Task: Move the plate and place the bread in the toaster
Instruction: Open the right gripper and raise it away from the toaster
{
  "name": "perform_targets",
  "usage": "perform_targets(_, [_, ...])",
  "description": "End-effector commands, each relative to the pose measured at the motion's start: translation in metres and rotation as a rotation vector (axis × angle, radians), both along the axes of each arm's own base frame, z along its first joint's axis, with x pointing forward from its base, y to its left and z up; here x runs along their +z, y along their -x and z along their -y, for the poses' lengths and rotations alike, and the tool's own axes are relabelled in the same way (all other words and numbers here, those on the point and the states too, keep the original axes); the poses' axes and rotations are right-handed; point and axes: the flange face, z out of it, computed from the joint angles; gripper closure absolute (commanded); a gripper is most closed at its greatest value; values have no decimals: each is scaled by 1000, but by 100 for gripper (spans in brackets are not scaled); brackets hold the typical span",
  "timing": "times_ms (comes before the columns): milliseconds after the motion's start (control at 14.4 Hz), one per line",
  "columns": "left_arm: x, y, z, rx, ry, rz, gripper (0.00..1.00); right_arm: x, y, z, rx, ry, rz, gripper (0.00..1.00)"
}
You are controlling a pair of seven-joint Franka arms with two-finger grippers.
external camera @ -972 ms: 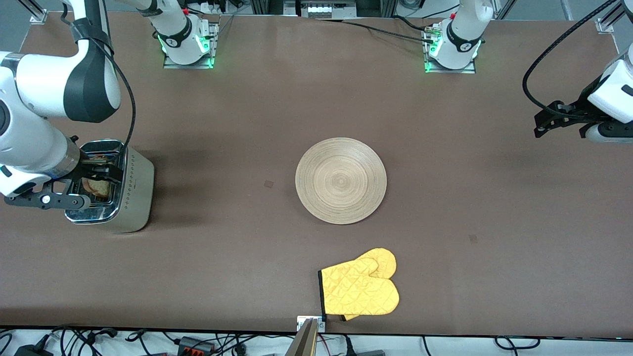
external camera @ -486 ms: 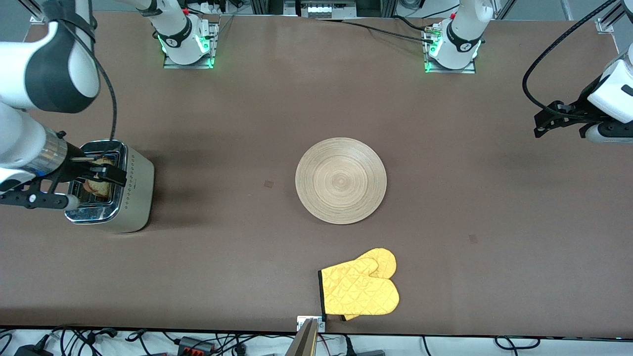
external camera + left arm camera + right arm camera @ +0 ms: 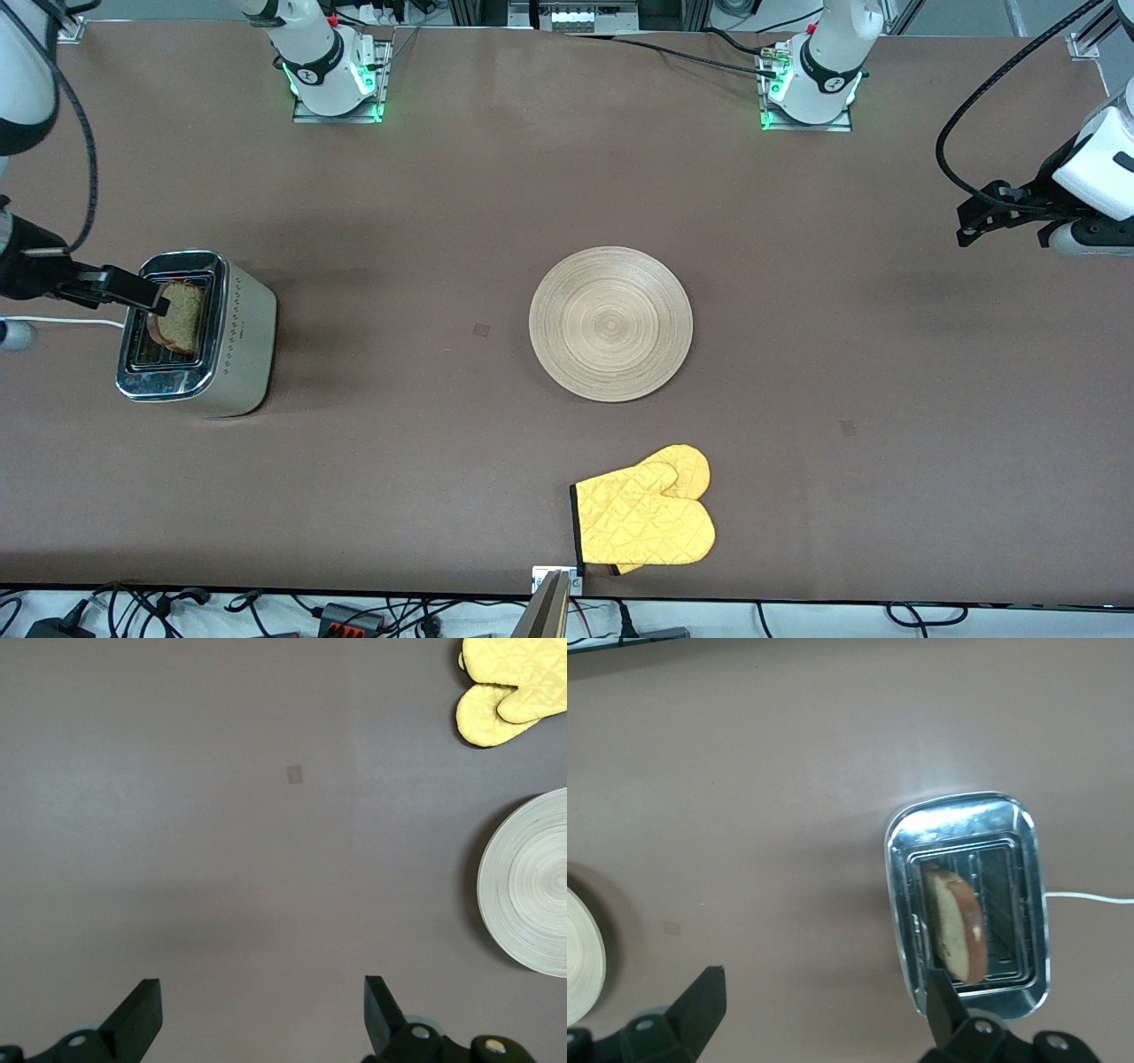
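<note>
The toaster (image 3: 239, 341) stands at the right arm's end of the table. The bread (image 3: 182, 316) stands on edge in one slot, its upper part sticking out above the chrome top; it also shows in the right wrist view (image 3: 957, 923), inside the toaster (image 3: 961, 815). My right gripper (image 3: 133, 291) is open and empty, up above the toaster, clear of the bread. The wooden plate (image 3: 610, 323) lies at mid-table, empty. My left gripper (image 3: 964, 223) is open and empty, and waits over the left arm's end of the table.
A yellow oven mitt (image 3: 647, 518) lies nearer to the front camera than the plate, close to the table's edge. The toaster's white cord (image 3: 62, 321) runs off toward the right arm's end. The left wrist view shows the plate (image 3: 532, 895) and the mitt (image 3: 514, 687).
My right gripper has risen higher above the toaster, leaving the bread standing in the slot. The left arm has not moved.
</note>
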Motion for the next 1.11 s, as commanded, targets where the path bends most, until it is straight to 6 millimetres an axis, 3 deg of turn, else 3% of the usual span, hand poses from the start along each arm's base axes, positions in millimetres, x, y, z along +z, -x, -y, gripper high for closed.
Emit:
perform_targets(0, [6,-2,3,6,13,-3,0,17,9,3,40,26,36,0])
perform_targets(278, [6,-2,3,4,13,-4,0,14,16,20,29,34,15,0])
perform_targets(556, [6,-2,3,3,13,-4,0,13,24,21,38,69,-4,0])
perform_targets(1042, [6,-2,4,-2,13,-4,0,-17,85,19,81,120,12,0])
